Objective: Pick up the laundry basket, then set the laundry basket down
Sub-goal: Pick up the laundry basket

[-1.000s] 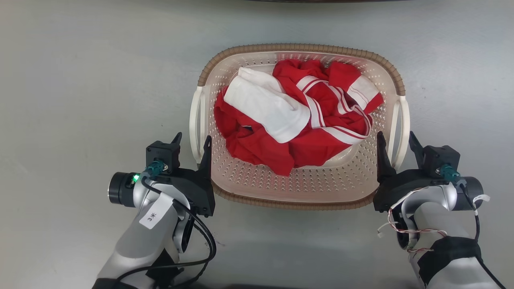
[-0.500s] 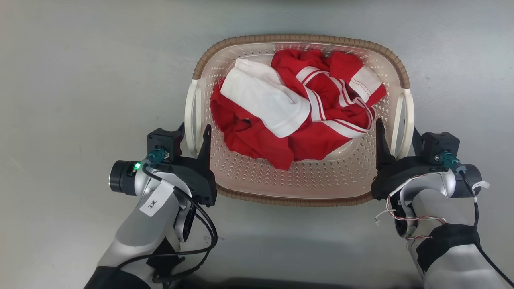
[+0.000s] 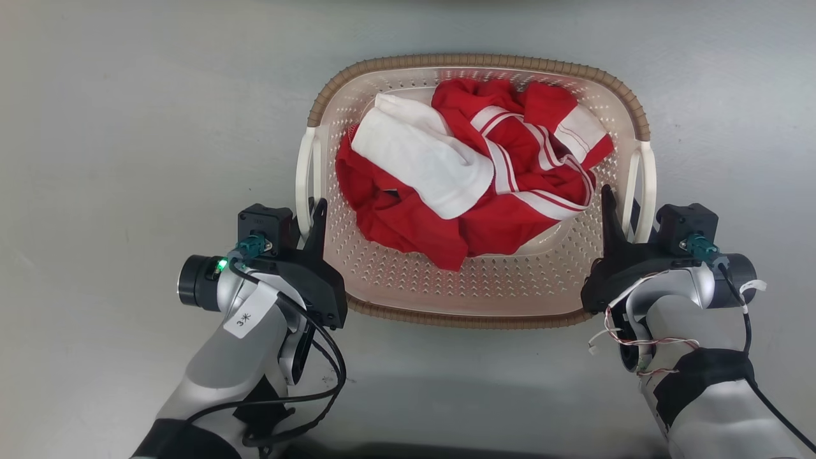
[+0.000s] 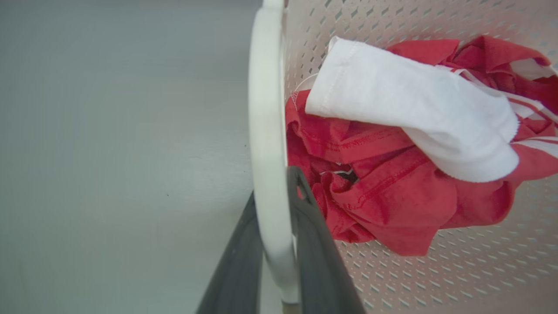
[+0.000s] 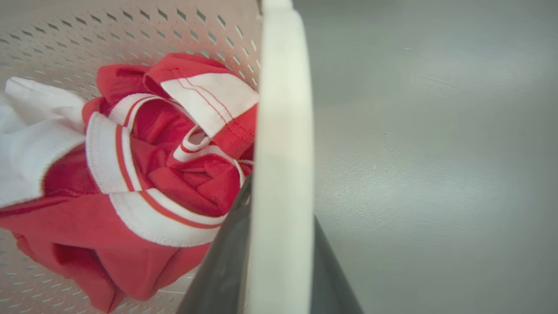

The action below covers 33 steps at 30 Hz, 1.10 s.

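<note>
The laundry basket [image 3: 478, 62], cream perforated plastic with a brown woven-look rim, stands on the grey floor and holds a red garment [image 3: 510, 185] with white stripes and a white cloth [image 3: 421, 166]. My left gripper [image 3: 305, 220] is shut on the basket's left loop handle [image 4: 266, 131], with one dark finger on each side of the white bar [image 4: 273, 185]. At the opposite side, my right gripper [image 3: 628, 213] pinches the right loop handle [image 5: 283, 109] between its fingers [image 5: 282, 200]. Each outer fingertip is partly hidden behind its handle.
Smooth grey floor [image 3: 127, 127] surrounds the basket on all sides. My two pale forearms [image 3: 236, 363] reach in from the lower corners, with loose cables hanging by the wrists.
Both grippers have stayed at about the same place along the handles and their fingers have drawn in onto them. The basket sits higher and slightly larger in the head view than a second ago.
</note>
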Available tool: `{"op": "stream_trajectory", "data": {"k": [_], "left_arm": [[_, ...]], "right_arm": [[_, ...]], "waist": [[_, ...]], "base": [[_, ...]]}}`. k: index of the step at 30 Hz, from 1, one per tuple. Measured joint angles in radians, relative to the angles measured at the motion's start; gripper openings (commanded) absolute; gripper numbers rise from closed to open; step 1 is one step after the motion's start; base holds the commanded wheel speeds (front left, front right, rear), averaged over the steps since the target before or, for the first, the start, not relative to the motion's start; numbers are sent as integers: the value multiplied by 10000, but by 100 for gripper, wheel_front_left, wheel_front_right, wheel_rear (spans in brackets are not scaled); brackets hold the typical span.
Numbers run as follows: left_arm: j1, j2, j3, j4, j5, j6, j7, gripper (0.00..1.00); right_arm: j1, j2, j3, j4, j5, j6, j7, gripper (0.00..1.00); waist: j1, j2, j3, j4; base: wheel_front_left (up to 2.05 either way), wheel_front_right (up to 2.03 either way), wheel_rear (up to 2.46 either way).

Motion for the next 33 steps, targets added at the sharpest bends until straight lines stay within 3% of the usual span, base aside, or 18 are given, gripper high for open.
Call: {"op": "stream_trajectory", "data": {"k": [21,33], "left_arm": [[100,0,-616,746,-947,10,6,0],[929,0,-943,1260,-1237,-4,44,0]], "right_arm": [[-14,-13,1344,750,1386,-370,2,0],[221,-6,2658,1181,2506,-495,385,0]], "waist": [[0,0,-1216,-20],[0,0,-2518,-110]], "base": [[0,0,0],[0,0,0]]}}
